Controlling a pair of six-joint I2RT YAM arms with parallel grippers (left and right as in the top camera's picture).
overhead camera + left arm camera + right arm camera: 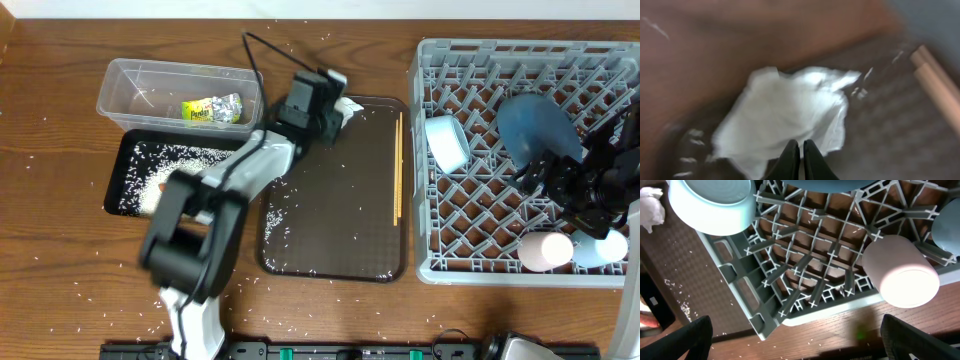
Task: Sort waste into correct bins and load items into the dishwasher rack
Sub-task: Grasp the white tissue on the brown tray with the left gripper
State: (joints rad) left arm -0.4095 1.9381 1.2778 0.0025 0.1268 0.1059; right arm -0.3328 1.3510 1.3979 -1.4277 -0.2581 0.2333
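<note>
My left gripper (330, 103) is shut and empty above the white crumpled paper (349, 106) at the far corner of the brown serving tray; in the blurred left wrist view the closed fingertips (801, 149) hover over the paper's (790, 112) near edge. The crumpled wrapper (212, 110) lies in the clear tub (130, 80). Rice grains (165, 160) cover the black tray (115, 195). Chopsticks (398, 165) lie on the serving tray. The grey rack (520, 270) holds the white bowl (447, 142), dark blue dish (535, 128), pink cup (545, 250) and light blue cup (600, 248). My right gripper (588, 205) hangs open and empty over the rack's near right part (805, 345).
The dark brown serving tray (335, 220) lies between the bins and the rack, with rice scattered on it and on the wooden table (60, 250). In the right wrist view the pink cup (900, 272) lies at the rack's front edge (790, 312).
</note>
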